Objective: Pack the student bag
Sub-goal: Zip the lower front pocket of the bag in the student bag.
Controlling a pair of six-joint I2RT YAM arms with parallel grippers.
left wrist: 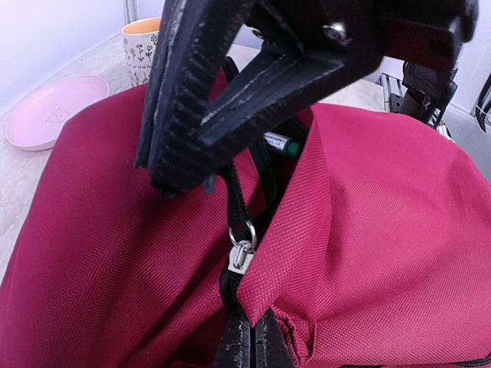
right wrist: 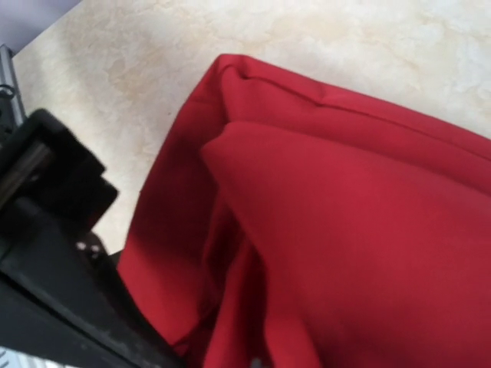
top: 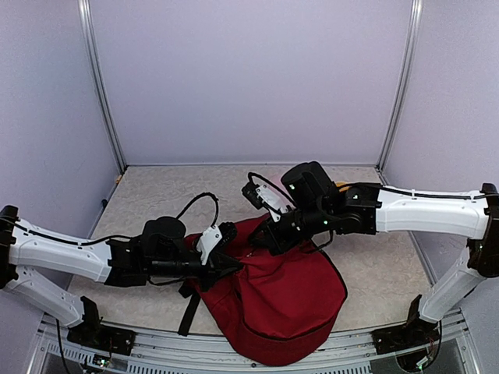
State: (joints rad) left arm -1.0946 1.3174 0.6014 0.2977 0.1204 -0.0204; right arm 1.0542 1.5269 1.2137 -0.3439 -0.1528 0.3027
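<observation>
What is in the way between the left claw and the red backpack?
Nothing visible. The left gripper is shut right at the student bag, just below its silver zip pull, with no other object between them.

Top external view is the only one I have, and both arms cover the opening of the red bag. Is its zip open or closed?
Observer: Partly open. The left wrist view shows the silver zip pull low on the student bag, with the zip parted above it.
Operator: Is something inside the bag?
Observer: Yes, a pen with a green end shows in the gap.
Operator: Are the left jaws open?
Observer: No. The left gripper has its jaws shut, just below the silver zip pull. They seem to pinch the bag's fabric.
</observation>
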